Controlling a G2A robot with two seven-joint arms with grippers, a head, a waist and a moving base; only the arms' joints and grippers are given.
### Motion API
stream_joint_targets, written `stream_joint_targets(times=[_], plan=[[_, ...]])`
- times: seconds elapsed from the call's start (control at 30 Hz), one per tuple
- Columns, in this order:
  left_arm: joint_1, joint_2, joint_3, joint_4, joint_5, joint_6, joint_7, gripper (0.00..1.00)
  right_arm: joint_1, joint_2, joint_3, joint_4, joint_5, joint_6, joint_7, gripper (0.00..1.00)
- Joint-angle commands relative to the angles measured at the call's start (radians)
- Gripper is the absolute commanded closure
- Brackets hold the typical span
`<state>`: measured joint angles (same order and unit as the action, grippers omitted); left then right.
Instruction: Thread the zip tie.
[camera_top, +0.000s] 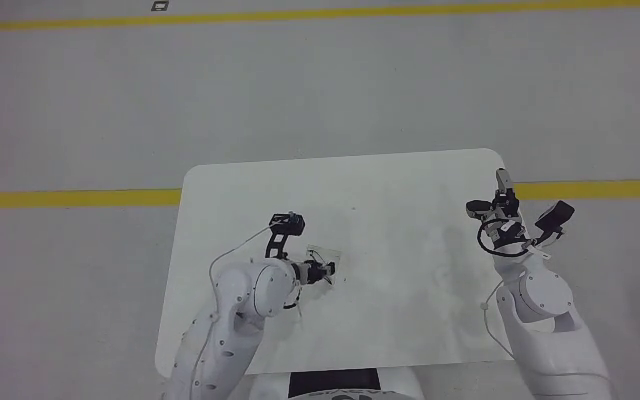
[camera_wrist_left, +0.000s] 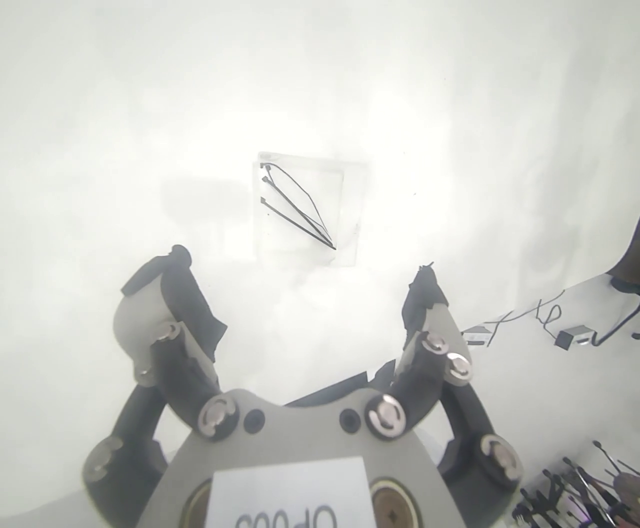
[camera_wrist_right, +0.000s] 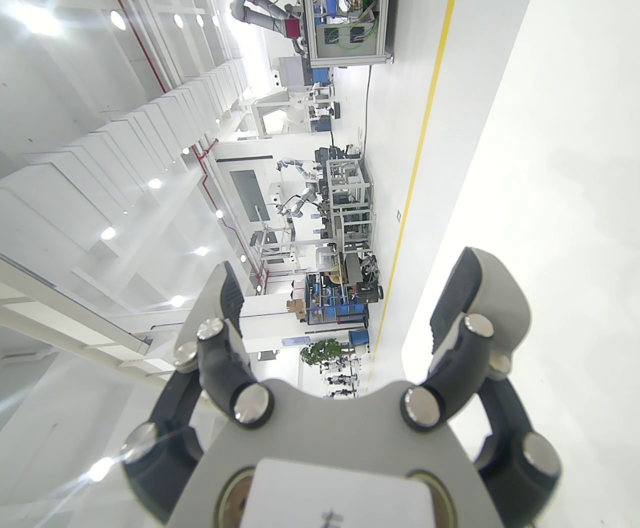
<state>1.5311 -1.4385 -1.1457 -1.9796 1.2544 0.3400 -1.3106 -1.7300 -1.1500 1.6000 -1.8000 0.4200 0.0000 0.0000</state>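
Nearest, on the grey base of the left tool (camera_wrist_left: 300, 280), sits a white label (camera_wrist_left: 290, 492) with dark print. It is only partly in view and cannot be made out. The tool's two black-padded fingers (camera_wrist_left: 182, 300) stand wide apart and empty over the near-left part of the white worktop (camera_top: 400, 200).

Near them, toward the middle of the worktop, a clear pouch (camera_wrist_left: 350, 200) lies flat. Inside it are several black zip ties (camera_wrist_left: 295, 212), their heads at one end and their tails meeting near the opposite corner. One of them bows out in a curve.

The right tool (camera_wrist_right: 345, 290) is at the right edge of the worktop and points toward the far side. Its fingers are likewise apart and empty. A second label (camera_wrist_right: 340, 495) on its base is also too cut off to make out.

Off the worktop's edge, the left wrist view shows cables (camera_wrist_left: 540, 312) and a small grey box (camera_wrist_left: 572, 337) on the floor. Two yellow lines (camera_top: 300, 12) cross the grey floor, one far off and one running behind the worktop. Racks of equipment (camera_wrist_right: 345, 200) stand far across the hall.
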Motion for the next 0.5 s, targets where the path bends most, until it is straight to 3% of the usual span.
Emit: stream_joint_targets(times=[0.0, 0.1, 0.33, 0.47], plan=[[-0.006, -0.017, -0.003, 0.012, 0.022, 0.0, -0.014, 0.0, 0.0, 0.0, 0.0, 0.0, 0.0, 0.0, 0.0, 0.0], [-0.01, -0.042, -0.01, 0.024, 0.059, 0.0, -0.023, 0.0, 0.0, 0.0, 0.0, 0.0, 0.0, 0.0, 0.0, 0.0], [-0.01, -0.042, -0.01, 0.024, 0.059, 0.0, -0.023, 0.0, 0.0, 0.0, 0.0, 0.0, 0.0, 0.0, 0.0, 0.0], [-0.007, -0.042, 0.011, 0.06, 0.064, 0.0, 0.016, 0.0, 0.0, 0.0, 0.0, 0.0, 0.0, 0.0, 0.0, 0.0]])
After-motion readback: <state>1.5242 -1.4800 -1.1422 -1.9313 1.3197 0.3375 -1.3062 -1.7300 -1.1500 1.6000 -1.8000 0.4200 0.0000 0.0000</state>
